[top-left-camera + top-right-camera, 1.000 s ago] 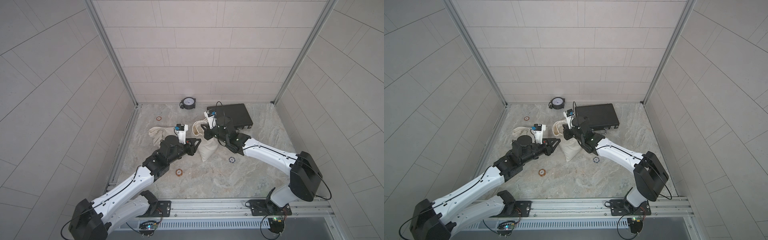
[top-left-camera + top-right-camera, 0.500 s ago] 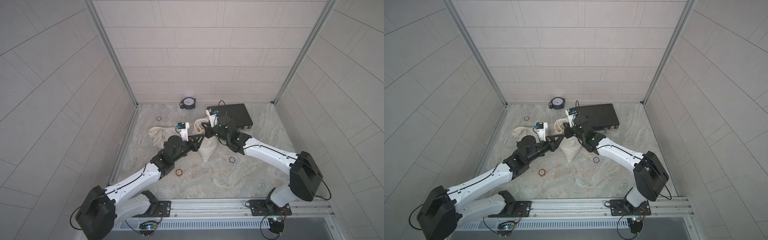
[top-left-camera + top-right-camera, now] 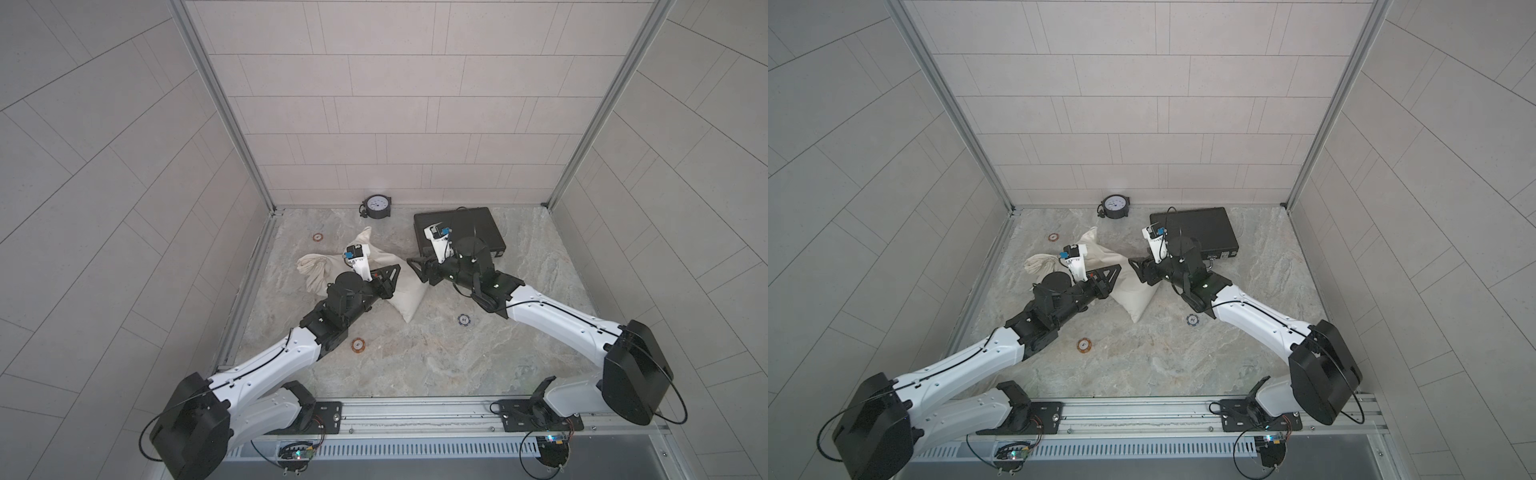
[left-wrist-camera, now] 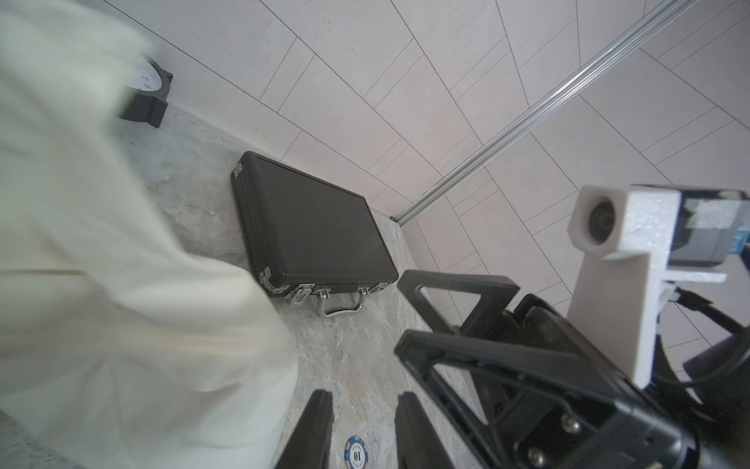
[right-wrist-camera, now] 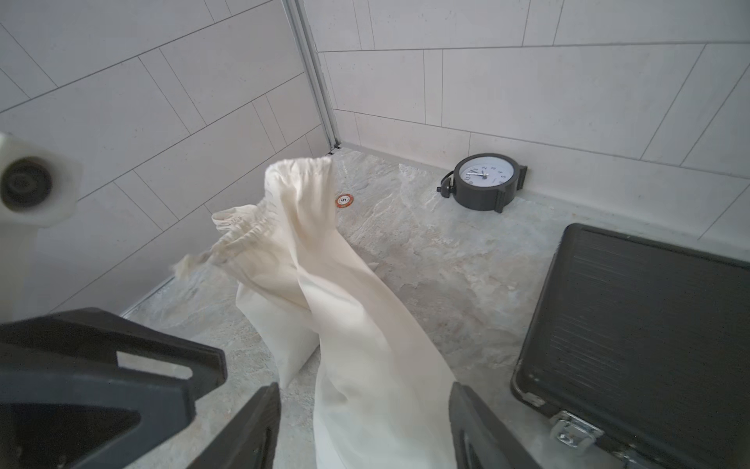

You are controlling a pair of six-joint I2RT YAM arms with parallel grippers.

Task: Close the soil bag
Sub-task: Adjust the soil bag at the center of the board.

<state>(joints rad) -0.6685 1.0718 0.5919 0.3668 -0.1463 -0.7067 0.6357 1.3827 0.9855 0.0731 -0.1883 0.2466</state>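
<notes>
While blurred soil bag half hides clock, left claw narrowly parted, empty, right claw wide astride it.

Soil bag on marble floor, left hand over it, right hand beside, black case behind

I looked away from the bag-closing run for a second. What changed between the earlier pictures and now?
The right claw opened and let go of the soil bag; its fabric now runs loose between the spread jaws. The left claw stayed near the bag, still open and empty. The black case, clock and chips stayed put.
</notes>
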